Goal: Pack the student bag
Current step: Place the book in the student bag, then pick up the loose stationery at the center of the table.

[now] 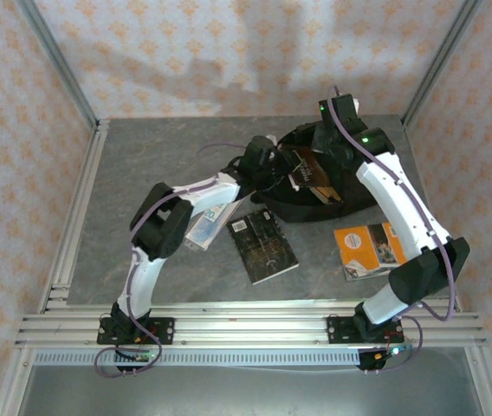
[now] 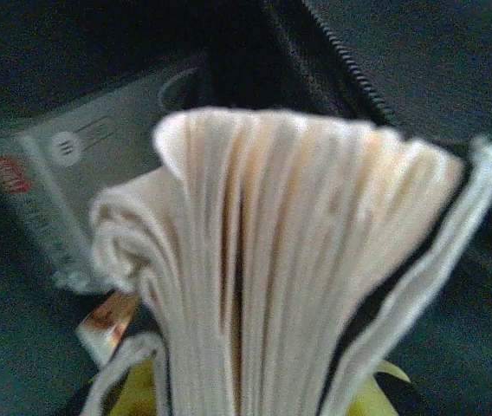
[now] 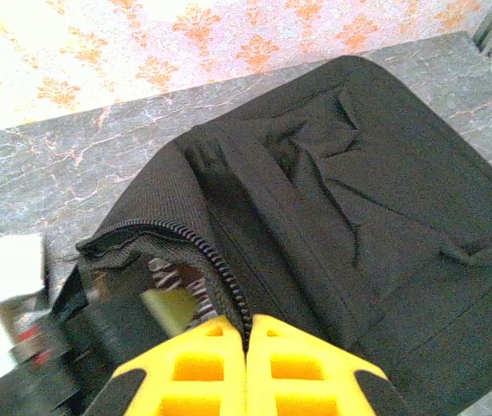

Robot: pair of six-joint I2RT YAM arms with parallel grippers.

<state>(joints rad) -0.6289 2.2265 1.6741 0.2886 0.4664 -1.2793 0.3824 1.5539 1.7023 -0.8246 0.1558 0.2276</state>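
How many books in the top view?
4: black paperback book flat mid-table; orange-covered book to its right; pale blue-white book partly under the left arm; brown book in the black fabric backpack's opening. More may be hidden inside.

White arms (image 1: pixel 393 186), black joints (image 1: pixel 164 227), purple cables (image 1: pixel 346 123), yellow right hand (image 3: pixel 247 334).

Top camera high at the near edge, looking down the table (image 1: pixel 142 165), wrist cameras tight on the student bag (image 3: pixel 359 217), shared by all.
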